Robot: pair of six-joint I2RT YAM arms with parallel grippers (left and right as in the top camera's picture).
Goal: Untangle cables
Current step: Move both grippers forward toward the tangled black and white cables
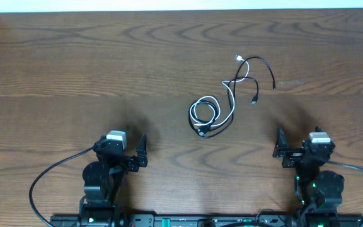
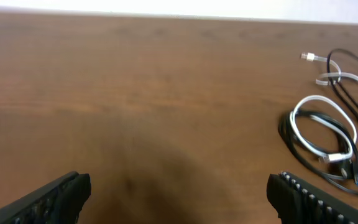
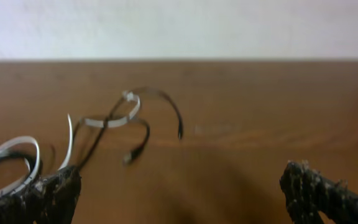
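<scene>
A white cable (image 1: pixel 193 111) and a black cable (image 1: pixel 266 65) lie tangled on the wooden table, right of centre. The white one is coiled at the lower left of the tangle, with a plug end at the far top. The black one loops out to the right and under the white coil. My left gripper (image 1: pixel 121 151) is open and empty near the front left. My right gripper (image 1: pixel 302 150) is open and empty near the front right. In the left wrist view, the white coil (image 2: pixel 319 98) and black cable (image 2: pixel 347 59) lie to the right of the jaws (image 2: pixel 179 193). In the right wrist view, the white cable (image 3: pixel 104 122) and black cable (image 3: pixel 169 102) lie left of the jaws (image 3: pixel 182 190).
The wooden table (image 1: pixel 74 69) runs to a pale wall along its far edge. Thick black wires from both arms curve over the table's front corners.
</scene>
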